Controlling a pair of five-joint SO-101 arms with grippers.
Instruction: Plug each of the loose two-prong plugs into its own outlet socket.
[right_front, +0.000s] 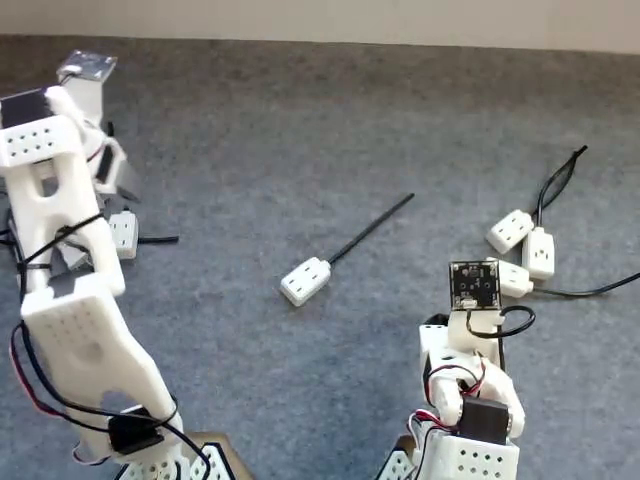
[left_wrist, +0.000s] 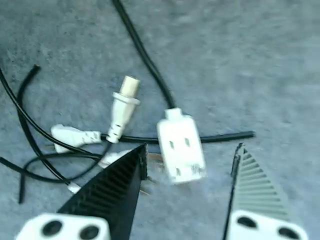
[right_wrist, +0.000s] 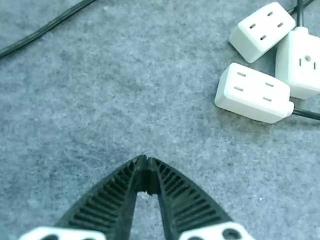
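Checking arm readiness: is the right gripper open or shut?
Shut: the right gripper has its black fingers meeting at the tips over grey carpet, holding nothing.

We count five white outlet sockets (right_front: 305, 281) in the high view, three of them bunched together. In the left wrist view we make out at least two loose plugs (left_wrist: 122, 107). We see two arms (right_front: 70, 300).

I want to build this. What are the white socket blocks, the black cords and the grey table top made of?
The white socket blocks look like hard smooth plastic: crisp moulded edges. The black cords seem rubber- or vinyl-coated; they curl in loops. The grey table top looks like felt or carpet: fuzzy, speckled.
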